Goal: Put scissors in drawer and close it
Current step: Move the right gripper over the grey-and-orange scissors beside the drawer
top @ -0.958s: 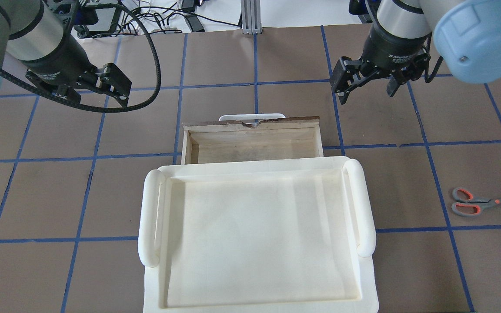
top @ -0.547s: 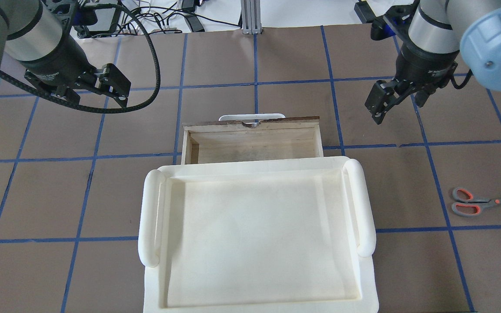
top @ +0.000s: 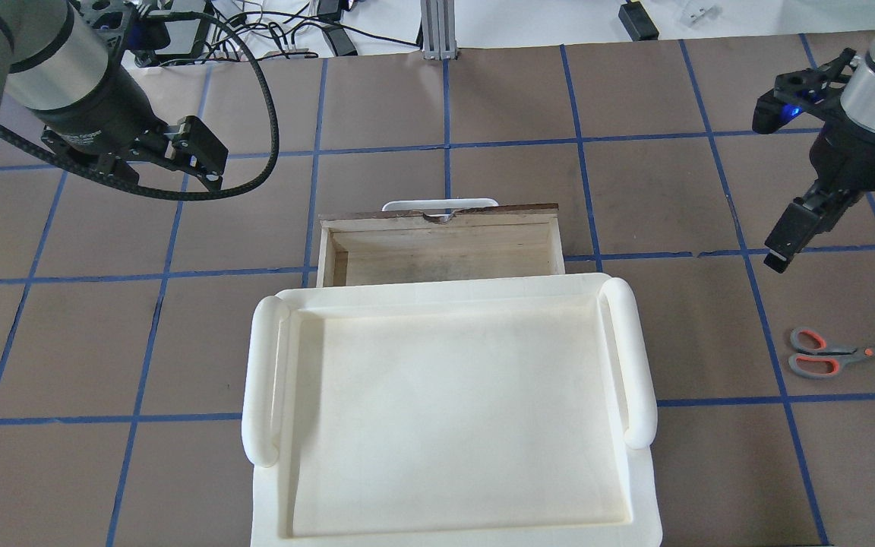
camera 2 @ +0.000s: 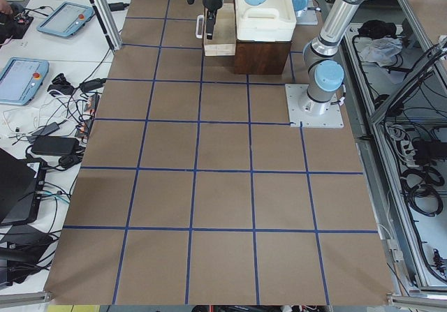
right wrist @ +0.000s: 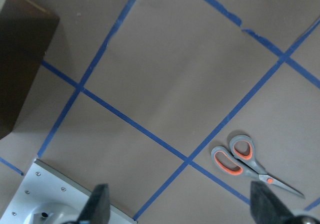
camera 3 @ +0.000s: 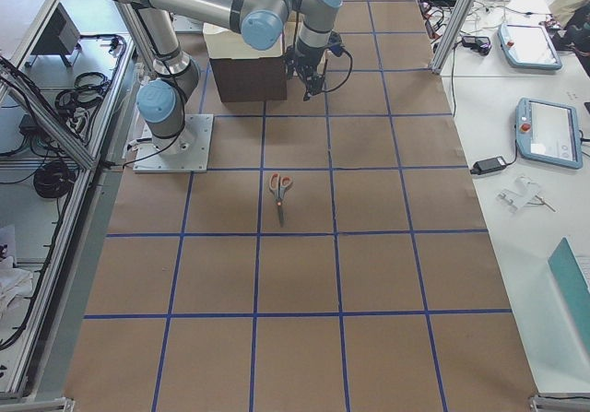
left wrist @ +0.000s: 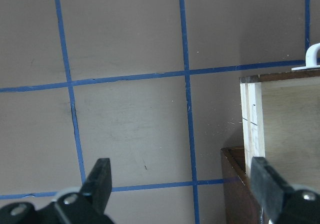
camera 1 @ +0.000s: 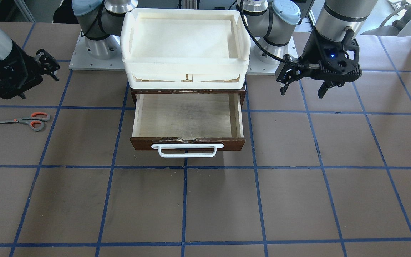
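Observation:
The scissors (top: 832,353) lie flat on the brown table at the right, with orange-red and grey loop handles; they also show in the right wrist view as scissors (right wrist: 245,161). The drawer (top: 441,247) is pulled out and shows a bare plywood floor, a dark brown front and a white bar handle (camera 1: 187,150). My right gripper (top: 779,254) hangs open above the table, between the drawer and the scissors, with nothing in it. Left of the drawer, my left gripper (camera 1: 302,91) is open over bare table, its fingers (left wrist: 100,181) spread wide.
Stacked cream-white plastic trays (top: 263,380) sit on the dark cabinet over the drawer's back half. Blue tape lines grid the table. The arms' grey base plates (camera 1: 84,60) stand behind the trays. Side benches with tablets (camera 3: 548,131) lie beyond the table's edge.
My right gripper has swung from beyond the drawer's right corner out to the right and nearer to the scissors. The left arm has barely moved; scissors and drawer are unmoved.

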`<state>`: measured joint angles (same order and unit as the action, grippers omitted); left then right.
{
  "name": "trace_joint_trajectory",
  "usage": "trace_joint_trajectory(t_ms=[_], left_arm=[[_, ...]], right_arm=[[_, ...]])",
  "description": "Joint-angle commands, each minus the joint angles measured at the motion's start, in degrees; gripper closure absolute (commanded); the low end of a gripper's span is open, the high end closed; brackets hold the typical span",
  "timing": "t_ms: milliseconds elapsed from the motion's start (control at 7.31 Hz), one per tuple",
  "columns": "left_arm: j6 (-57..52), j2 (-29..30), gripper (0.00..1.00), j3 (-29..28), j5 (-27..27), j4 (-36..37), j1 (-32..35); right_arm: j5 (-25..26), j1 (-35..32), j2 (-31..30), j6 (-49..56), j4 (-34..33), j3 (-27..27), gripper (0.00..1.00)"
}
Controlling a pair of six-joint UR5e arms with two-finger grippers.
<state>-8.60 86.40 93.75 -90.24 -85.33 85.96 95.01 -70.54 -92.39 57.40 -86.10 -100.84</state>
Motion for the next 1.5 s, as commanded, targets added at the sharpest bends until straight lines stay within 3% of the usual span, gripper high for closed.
trace_joint_trajectory(t_ms=[0,410,684,958,1368], left_arm=[[-0.1,0.0,0.0,0.0,0.0,0.0,0.0],[-0.1,0.0,0.0,0.2,0.1,-0.1,0.0],[-0.1,0.0,0.0,0.2,0.2,-0.1,0.0],[-0.1,0.1,0.0,0.2,0.4,-0.1,0.0],[-0.1,0.1,0.0,0.6,0.2,0.6,-0.1]], right_arm=[[0.2,9.9,-1.1,22.0,-3.8,-6.9,0.04],[-0.3,21.9,-3.1,47.2,-22.9,-20.8,0.0],[-3.9,29.3,-2.8,63.5,-31.9,-26.5,0.0],[-6.5,32.1,-1.4,72.9,-40.8,-30.5,0.0],[-9.5,33.5,6.9,80.7,-48.2,-30.8,0.0]])
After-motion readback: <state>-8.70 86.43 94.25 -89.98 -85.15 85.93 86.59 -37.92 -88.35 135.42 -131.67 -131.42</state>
